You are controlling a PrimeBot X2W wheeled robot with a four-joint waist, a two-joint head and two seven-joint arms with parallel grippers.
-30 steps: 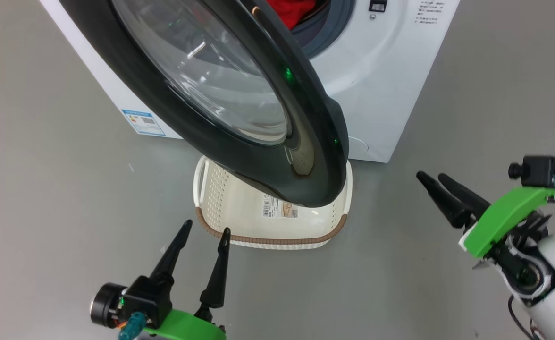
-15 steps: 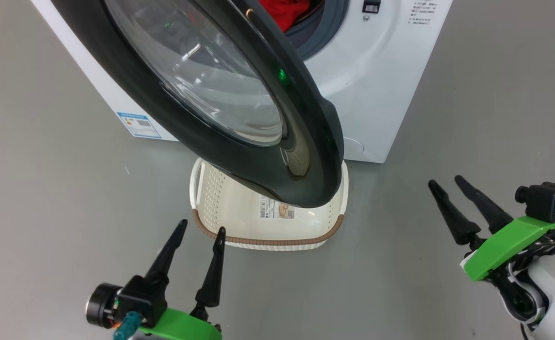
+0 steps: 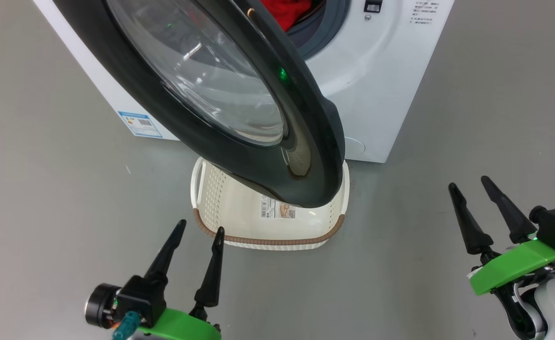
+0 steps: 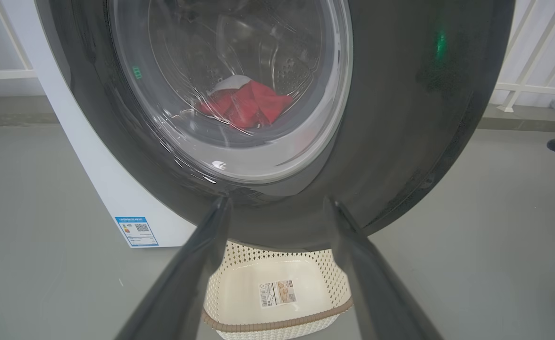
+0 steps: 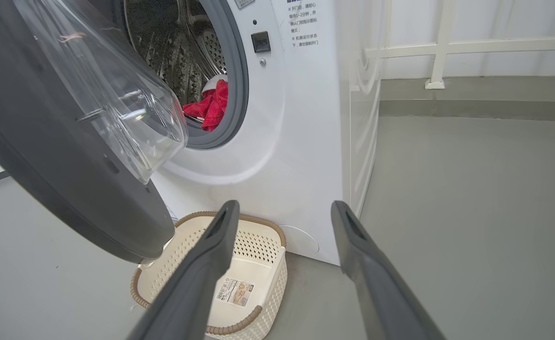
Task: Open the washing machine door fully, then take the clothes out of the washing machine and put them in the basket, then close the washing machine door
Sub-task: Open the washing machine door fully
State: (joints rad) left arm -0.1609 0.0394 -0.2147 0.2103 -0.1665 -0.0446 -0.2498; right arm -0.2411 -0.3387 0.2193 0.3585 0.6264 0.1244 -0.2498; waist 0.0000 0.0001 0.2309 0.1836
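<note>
The washing machine door (image 3: 239, 108) stands partly swung out, its black rim hanging over the basket (image 3: 268, 241). Behind it is the white washing machine (image 3: 376, 80), and red clothes (image 3: 287, 12) lie in its drum, also seen as clothes (image 5: 209, 106) through the opening and clothes (image 4: 244, 106) through the glass. The cream basket (image 5: 258, 278) sits empty on the floor against the machine's front, a label on its bottom. My left gripper (image 3: 199, 231) is open just in front of the basket's near-left rim. My right gripper (image 3: 471, 184) is open to the right of the basket, over bare floor.
Grey floor (image 3: 46, 198) spreads to the left and right of the machine. A white railing (image 5: 447, 47) runs along the wall to the machine's right. The door (image 4: 400, 118) hangs low over the basket (image 4: 277, 293).
My right gripper has drawn back to the right and lower, away from the door, its fingers now pointing more upright. The left gripper has barely moved. The door stands as before.
</note>
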